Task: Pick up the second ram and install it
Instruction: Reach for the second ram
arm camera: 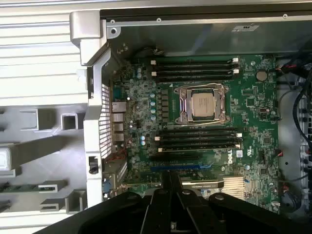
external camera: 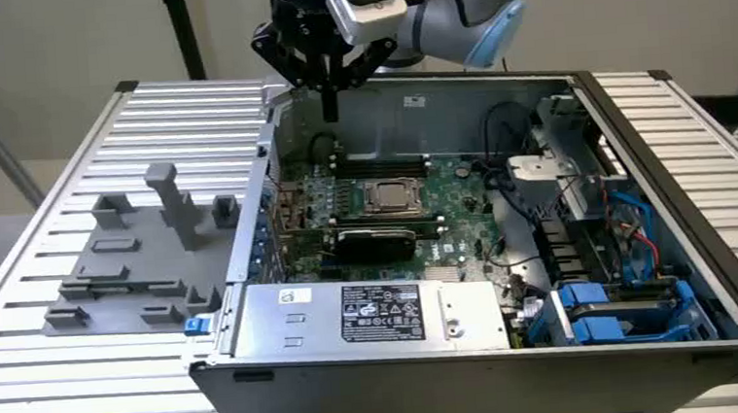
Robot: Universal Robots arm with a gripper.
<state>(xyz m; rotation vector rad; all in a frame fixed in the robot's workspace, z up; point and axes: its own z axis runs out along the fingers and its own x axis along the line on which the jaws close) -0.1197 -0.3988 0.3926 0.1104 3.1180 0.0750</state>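
Gray holder (external camera: 128, 282) is sitting beside the open computer case (external camera: 486, 383), the second ram (arm camera: 24, 187) lying in that holder. Motherboard (external camera: 460, 195) is lying inside the case. Gripper (external camera: 330, 115) is hovering over the case's far wall, clenched, grasping nothing.

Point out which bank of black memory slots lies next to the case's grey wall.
The bank between the processor and the wall. The other bank lies on the processor's opposite side, beside the expansion slots.
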